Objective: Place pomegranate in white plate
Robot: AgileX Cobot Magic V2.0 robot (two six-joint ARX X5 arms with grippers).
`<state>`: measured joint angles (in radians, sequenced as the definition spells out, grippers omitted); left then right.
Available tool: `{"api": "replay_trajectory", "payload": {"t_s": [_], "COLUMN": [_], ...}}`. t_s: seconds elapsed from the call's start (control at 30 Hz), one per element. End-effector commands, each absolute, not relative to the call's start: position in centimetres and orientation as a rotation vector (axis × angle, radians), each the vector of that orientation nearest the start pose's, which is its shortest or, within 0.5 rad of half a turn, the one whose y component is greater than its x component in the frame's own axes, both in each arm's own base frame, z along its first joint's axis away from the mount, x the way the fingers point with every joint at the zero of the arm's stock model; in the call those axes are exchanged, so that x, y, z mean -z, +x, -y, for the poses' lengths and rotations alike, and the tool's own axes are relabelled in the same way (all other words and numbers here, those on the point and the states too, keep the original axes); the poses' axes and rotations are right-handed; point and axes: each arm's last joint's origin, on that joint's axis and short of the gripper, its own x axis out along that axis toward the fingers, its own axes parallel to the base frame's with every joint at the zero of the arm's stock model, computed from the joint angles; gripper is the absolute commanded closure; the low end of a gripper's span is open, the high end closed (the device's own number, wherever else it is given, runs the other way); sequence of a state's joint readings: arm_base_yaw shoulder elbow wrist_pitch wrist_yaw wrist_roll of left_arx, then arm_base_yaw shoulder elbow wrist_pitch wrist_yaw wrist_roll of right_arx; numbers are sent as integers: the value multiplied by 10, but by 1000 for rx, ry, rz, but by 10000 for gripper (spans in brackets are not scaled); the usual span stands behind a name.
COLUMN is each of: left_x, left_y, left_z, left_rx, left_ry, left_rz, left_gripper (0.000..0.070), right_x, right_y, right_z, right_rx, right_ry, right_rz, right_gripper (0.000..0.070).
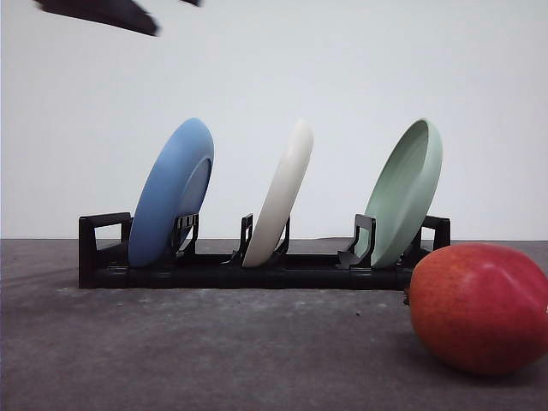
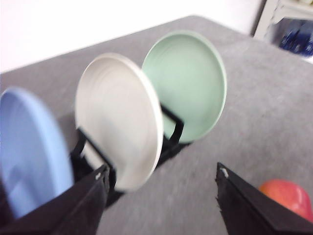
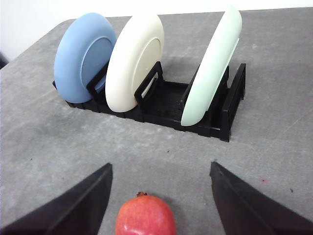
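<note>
Bare lab tabletop (image 1: 171,351), blank wall (image 1: 342,68)

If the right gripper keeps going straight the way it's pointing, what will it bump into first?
Probably the pomegranate. In the right wrist view it sits on the grey table between the open fingers of the right gripper, nearer than the black rack with its plates. How far ahead it lies is hard to judge.

Readable text: none in any view.
Plates: plain, no marks or lettering.
Rack: plain black, no label.
Fruit: no sticker.
Upper right of left wrist view: blurred, unreadable.
</note>
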<state>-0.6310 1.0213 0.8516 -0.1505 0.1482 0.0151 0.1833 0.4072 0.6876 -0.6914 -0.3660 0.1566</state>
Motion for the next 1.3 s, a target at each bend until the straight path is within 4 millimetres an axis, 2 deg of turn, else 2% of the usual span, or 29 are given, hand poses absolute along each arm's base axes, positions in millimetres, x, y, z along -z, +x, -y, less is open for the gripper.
{"api": "replay_trajectory", "payload": {"t_s": [0.0, 0.17, 0.27, 0.53, 0.83, 1.07, 1.13, 1.27], "left_x": [-319, -302, -289, -256, -236, -227, -227, -227], "left_y": [186, 205, 215, 242, 271, 280, 280, 279], "left_z": [147, 176, 192, 228, 254, 262, 262, 262], "left_rx": [793, 776, 747, 699, 639, 636, 636, 634], "left_ry": [107, 148, 158, 200, 195, 205, 206, 193], "left_rz": [-261, -221, -219, -308, -393, -415, -416, -419], "left_gripper": [283, 287, 321, 318, 318, 331, 415, 641], "right_x": [-301, -301, -301, -301, -301, -301, -301, -301], "right_y": [79, 79, 79, 80, 80, 80, 80, 80], "right_z": [-26, -26, -26, -25, -25, -25, -25, -25], "right_rx": [-517, -517, -516, -509, -509, -509, -509, -509], "right_ry": [178, 178, 178, 177, 177, 177, 177, 177], "right_rz": [-431, -431, -430, -430, -430, -430, -430, -430], "right_gripper": [300, 300, 300, 300, 300, 300, 300, 300]}}
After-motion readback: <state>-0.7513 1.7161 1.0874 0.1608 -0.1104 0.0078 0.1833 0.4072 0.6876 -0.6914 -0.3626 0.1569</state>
